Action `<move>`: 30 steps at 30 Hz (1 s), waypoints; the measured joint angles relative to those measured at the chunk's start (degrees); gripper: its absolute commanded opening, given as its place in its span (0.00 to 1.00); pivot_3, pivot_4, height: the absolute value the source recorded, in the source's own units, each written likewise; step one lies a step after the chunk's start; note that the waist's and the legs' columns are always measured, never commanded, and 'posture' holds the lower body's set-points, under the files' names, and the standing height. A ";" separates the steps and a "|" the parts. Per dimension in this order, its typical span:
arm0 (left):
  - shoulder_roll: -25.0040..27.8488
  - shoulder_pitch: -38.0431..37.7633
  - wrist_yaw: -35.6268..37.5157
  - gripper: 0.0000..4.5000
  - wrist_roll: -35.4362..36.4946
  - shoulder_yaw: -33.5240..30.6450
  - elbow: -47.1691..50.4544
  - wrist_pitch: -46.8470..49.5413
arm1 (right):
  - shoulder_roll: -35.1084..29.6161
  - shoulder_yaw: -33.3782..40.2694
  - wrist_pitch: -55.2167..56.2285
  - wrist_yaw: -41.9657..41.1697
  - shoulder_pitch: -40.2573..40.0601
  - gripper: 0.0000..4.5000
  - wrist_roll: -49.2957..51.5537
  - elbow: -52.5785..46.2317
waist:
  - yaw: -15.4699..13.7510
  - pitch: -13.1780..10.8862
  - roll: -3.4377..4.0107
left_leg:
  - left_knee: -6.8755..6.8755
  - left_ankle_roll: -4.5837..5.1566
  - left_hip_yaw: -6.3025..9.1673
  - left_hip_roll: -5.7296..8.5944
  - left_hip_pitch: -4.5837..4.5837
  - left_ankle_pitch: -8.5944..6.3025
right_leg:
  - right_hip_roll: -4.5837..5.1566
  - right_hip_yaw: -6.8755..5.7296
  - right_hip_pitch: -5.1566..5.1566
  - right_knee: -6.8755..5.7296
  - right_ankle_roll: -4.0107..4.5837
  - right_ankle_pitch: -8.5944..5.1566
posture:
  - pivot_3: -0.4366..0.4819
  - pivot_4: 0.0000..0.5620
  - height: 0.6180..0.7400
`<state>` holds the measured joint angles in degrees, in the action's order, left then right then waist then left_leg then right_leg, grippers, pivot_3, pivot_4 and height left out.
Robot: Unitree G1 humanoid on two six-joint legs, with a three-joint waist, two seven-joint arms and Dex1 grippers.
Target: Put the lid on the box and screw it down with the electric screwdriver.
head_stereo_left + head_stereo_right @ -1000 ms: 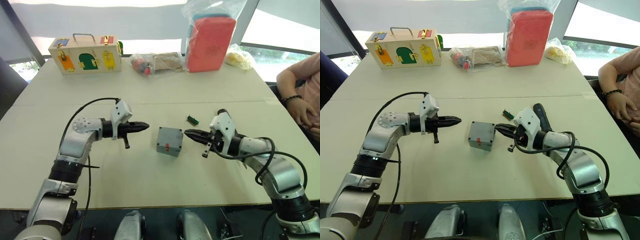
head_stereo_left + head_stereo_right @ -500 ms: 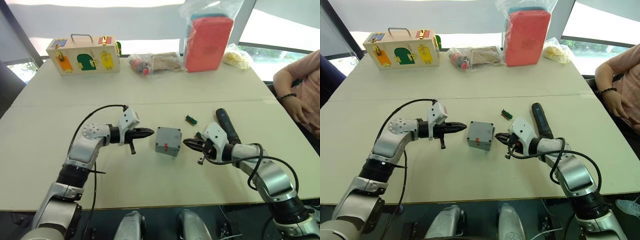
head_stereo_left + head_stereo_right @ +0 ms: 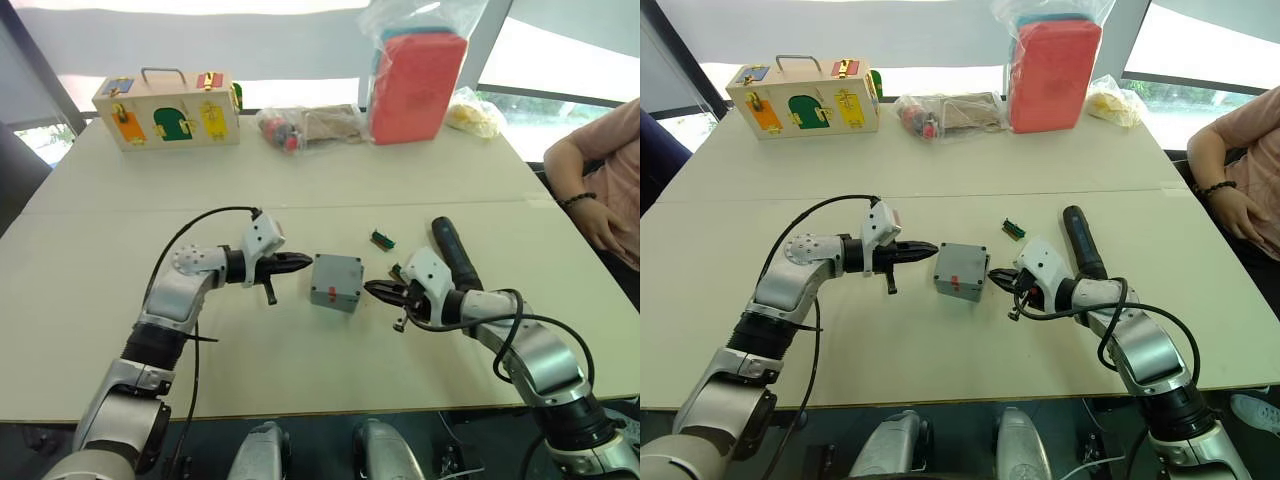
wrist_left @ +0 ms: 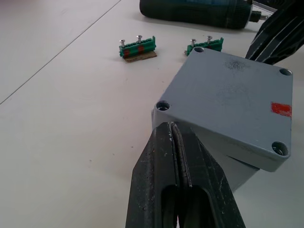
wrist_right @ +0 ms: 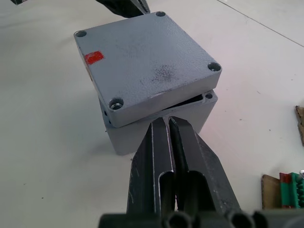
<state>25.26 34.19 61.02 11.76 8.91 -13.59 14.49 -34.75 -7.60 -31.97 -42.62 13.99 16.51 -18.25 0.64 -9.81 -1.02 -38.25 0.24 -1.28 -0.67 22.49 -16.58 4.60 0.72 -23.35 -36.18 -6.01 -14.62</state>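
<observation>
Both grippers have closed in on the box at mid-counter since a second ago. Lid sits on it, skewed, corners off the box's, no screws in. Left gripper and right gripper, both pinched closed and empty, flank it. Electric screwdriver lies untouched beyond the right gripper. Left: square lid, screw down.

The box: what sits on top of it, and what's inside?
The lid sits on the box, skewed so its corners overhang. Its corner holes look empty. The inside is covered.
</observation>
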 measured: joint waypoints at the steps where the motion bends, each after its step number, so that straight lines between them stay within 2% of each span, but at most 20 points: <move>1: -0.13 0.02 -0.02 0.00 -0.01 0.00 -0.10 -0.06 | 0.02 0.00 -0.04 -0.01 0.00 0.02 0.01 -0.01 | -0.02 0.00 0.00 | 0.00 0.00 0.00 0.00 0.00 0.00 | 0.00 0.00 0.00 0.00 0.00 0.00 | 0.48 0.27 0.92; 30: -0.67 1.79 -0.46 0.00 -0.84 0.89 -3.47 -1.92 | 0.76 -0.02 -0.31 -0.55 0.71 0.02 0.53 -1.10 | -0.01 0.00 0.00 | 0.00 0.00 0.00 0.03 0.00 0.00 | 0.00 0.00 0.00 -0.01 -0.01 0.01 | 0.48 0.27 0.92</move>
<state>24.58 35.98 60.56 10.92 9.80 -17.06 12.57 -34.00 -7.62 -32.28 -43.17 14.69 17.04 -19.35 0.62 -9.81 -1.02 -38.25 0.24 -1.29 -0.64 22.49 -16.57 4.60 0.72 -23.35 -36.19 -6.02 -14.62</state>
